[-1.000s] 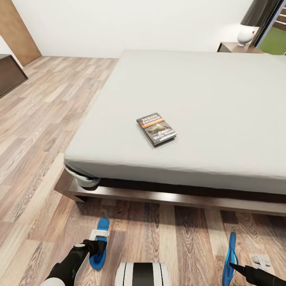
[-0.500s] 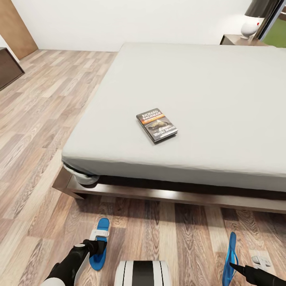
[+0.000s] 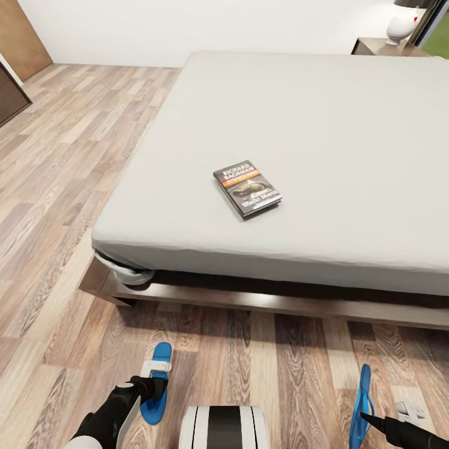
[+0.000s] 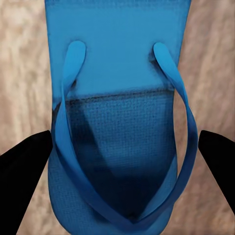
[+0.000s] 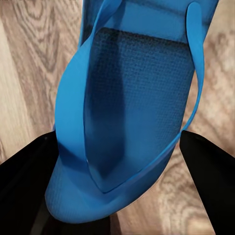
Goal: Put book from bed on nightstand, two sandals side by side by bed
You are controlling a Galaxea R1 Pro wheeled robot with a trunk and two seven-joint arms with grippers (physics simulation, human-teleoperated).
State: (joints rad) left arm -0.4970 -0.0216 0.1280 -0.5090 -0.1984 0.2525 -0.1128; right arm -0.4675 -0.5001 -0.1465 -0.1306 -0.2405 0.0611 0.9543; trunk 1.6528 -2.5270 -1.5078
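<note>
**Both sandals in grippers, book on mattress**

Left gripper grips a blue flip-flop, fingers closed against both sole edges, strap between them. Right gripper likewise clasps the second flip-flop, which is tipped on edge. Both are over the plank floor, well apart, near the bed frame. The paperback lies flat on the mattress. A nightstand stands at the far corner
</note>
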